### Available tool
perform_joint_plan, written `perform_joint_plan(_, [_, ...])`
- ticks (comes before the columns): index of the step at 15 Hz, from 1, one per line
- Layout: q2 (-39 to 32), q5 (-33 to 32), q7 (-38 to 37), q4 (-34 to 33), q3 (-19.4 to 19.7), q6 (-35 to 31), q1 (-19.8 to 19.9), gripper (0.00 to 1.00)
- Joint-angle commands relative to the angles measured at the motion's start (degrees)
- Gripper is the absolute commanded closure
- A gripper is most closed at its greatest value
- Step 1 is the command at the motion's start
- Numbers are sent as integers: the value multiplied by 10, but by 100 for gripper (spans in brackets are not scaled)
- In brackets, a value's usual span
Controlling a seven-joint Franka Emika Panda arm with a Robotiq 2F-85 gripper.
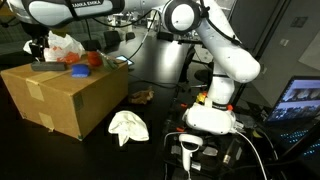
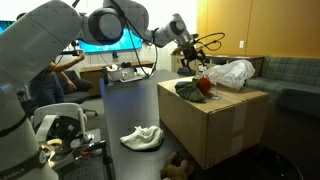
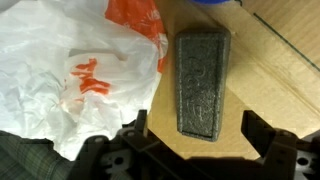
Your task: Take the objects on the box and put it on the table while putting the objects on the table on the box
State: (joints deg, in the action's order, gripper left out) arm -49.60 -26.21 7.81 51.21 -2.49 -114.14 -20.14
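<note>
A cardboard box (image 1: 65, 95) (image 2: 215, 120) stands on the dark table. On its top lie a white plastic bag with orange print (image 3: 80, 70) (image 1: 65, 45) (image 2: 230, 72), a red object (image 1: 92, 58) (image 2: 205, 85), a blue object (image 1: 78, 70) and a dark grey rectangular block (image 3: 203, 80) (image 2: 188, 90). My gripper (image 3: 195, 128) (image 1: 38, 48) (image 2: 190, 58) is open and hovers over the box top. Its fingers straddle the near end of the block without touching it. A white crumpled cloth (image 1: 128, 125) (image 2: 142, 137) and a small brown object (image 1: 143, 96) (image 2: 180, 165) lie on the table.
The robot base (image 1: 210, 110) stands beside the box with cables around it. A laptop screen (image 1: 300, 98) glows at the table's edge. A second table with clutter (image 2: 125, 72) and a sofa (image 2: 285, 75) stand behind.
</note>
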Motion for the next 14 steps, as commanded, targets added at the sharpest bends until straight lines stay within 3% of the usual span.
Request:
perform_joint_plan(1, [-7, 2, -5, -32, 2, 11, -2, 0])
perform_joint_plan(8, [79, 5, -53, 42, 0, -9, 14, 0])
perform_joint_plan(14, [153, 21, -154, 118, 1, -4, 38, 0])
